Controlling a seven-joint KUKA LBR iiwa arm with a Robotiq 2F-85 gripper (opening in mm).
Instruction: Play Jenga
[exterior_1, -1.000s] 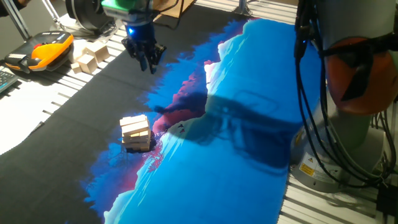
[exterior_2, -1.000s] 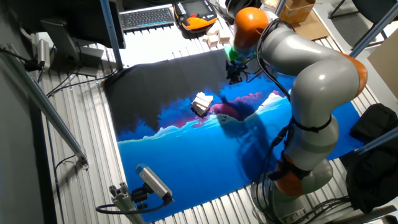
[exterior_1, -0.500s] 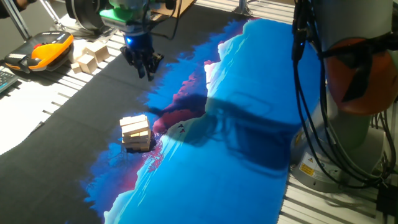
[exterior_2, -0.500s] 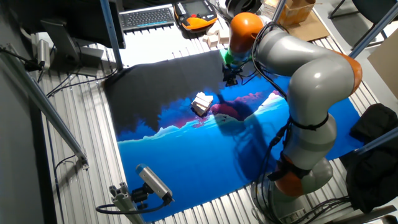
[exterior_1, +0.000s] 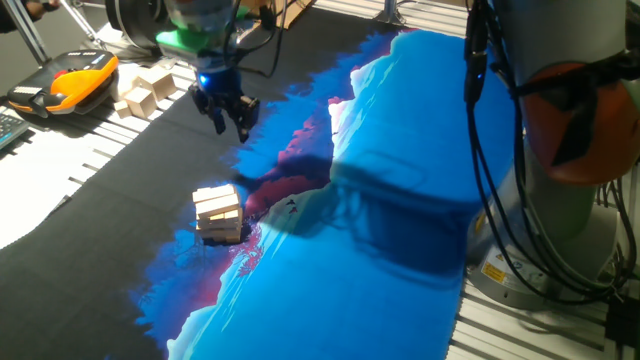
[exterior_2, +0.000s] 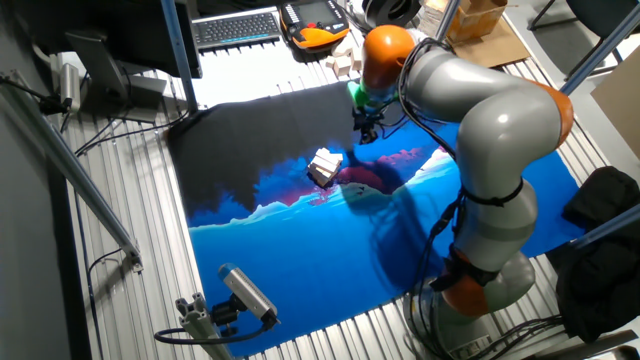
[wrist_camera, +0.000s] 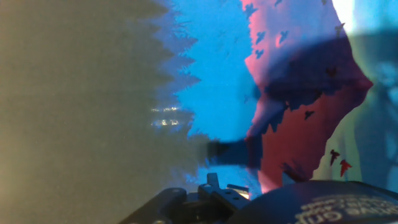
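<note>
since the earlier frame the gripper (exterior_1: 229, 110) has shifted slightly left and nearer the tower in the one fixed view; the jenga tower (exterior_1: 219, 214) has not moved. the gripper hangs above the black part of the cloth (exterior_1: 120, 200), at about 12 o'clock from the tower and well apart from it. its fingers look slightly apart and hold nothing (the hand view shows cloth, with dark finger parts at the bottom edge).

the tower stands on the cloth at the jagged edge where black meets blue. judged light, stiff and loosely stacked: any sideways push may shift or topple it. best hold is a single block by its short ends, pushed or drawn along its own length. layers lie crosswise; the top blocks' long axis seems to run roughly 9 to 3 o'clock, though this is hard to confirm. loose blocks (exterior_1: 145, 90) lie at the far edge.
</note>
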